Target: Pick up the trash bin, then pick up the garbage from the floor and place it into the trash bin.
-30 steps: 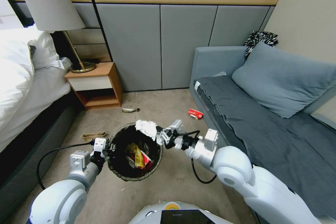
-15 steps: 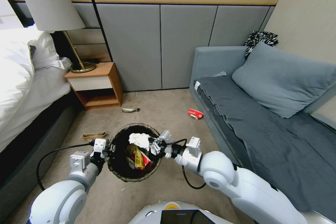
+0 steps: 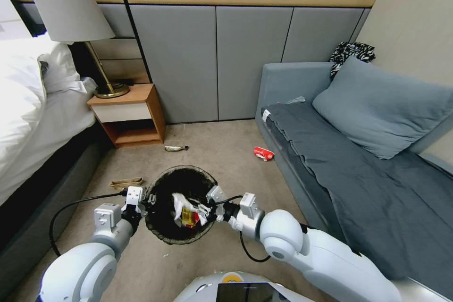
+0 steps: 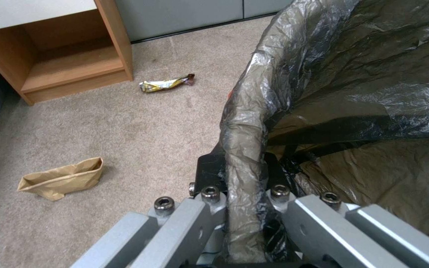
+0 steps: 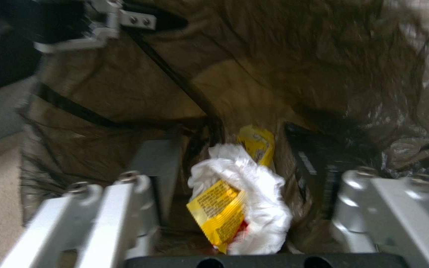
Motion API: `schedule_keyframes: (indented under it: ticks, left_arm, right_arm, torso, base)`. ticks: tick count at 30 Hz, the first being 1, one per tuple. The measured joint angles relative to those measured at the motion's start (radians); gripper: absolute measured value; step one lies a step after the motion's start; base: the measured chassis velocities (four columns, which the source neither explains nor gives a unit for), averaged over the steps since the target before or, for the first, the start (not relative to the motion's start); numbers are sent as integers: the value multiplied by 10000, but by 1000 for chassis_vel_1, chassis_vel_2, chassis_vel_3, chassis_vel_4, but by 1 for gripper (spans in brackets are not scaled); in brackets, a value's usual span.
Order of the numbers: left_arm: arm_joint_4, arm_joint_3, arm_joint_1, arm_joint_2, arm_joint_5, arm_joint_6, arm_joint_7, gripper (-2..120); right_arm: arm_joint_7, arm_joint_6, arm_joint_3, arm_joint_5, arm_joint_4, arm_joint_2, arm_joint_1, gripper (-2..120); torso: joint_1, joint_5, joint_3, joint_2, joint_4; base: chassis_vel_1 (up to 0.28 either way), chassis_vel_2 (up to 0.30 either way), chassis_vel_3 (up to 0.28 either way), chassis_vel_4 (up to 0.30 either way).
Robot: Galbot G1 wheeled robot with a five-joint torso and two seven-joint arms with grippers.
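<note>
Left end effector (image 3: 141, 199) is pinched on the liner-wrapped rim of the small round dark trash bin (image 3: 158, 231). Right end effector (image 3: 204, 207) is inside the bin mouth, fingers spread, crumpled white paper (image 5: 254, 186) directly below among yellow wrappers. Remaining floor litter: foil wrapper; brown paper bag; red-and-white packet (image 3: 264, 153), nearer the right arm.

The trash bin (image 3: 160, 231) hides its own dark wall under the liner. At three o'clock the sofa (image 3: 377, 188) is cut off; the right wrist view is motion-blurred.
</note>
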Motion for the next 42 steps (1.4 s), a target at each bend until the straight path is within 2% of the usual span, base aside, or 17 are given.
schedule_keyframes:
  ticks: [5, 6, 8, 11, 24, 34, 42]
  left_arm:
    - [0, -6, -3, -17, 0, 0, 12, 1]
    - [0, -6, -3, -17, 0, 0, 12, 1]
    - [0, -6, -23, -24, 0, 0, 16, 1]
    - [0, -9, -34, -26, 0, 0, 18, 1]
    - [0, -27, -59, -42, -1, 0, 25, 1]
    - [0, -31, -67, -17, -7, 0, 33, 1]
    - [0, -32, -91, 12, -10, 0, 55, 1]
  right_arm:
    - [261, -141, -115, 221, -126, 116, 195, 83]
    - [261, -141, -115, 221, -126, 116, 195, 83]
    - [369, -200, -133, 314, -152, 156, 256, 94]
    - [409, -211, -137, 355, -153, 173, 299, 99]
    - [546, -89, 128, 656, -128, 267, 505, 100]
    - [444, 325, 953, 1224, 236, 221, 637, 100]
    - [-164, 760, 1690, 1470, 726, -16, 733, 100]
  torso:
    - [0, 0, 0, 1, -1]
    - [0, 0, 0, 1, -1]
    - [0, 0, 0, 0, -1]
    - [0, 0, 0, 0, -1]
    - [0, 0, 0, 1, -1]
    - [0, 1, 0, 0, -1]
    - [0, 1, 0, 0, -1]
  base:
    - [0, 0, 0, 0]
    - [0, 0, 0, 0]
    - [0, 0, 0, 0]
    - [0, 0, 0, 0]
    - [0, 0, 0, 0]
    - [0, 0, 0, 0]
    - [0, 0, 0, 0]
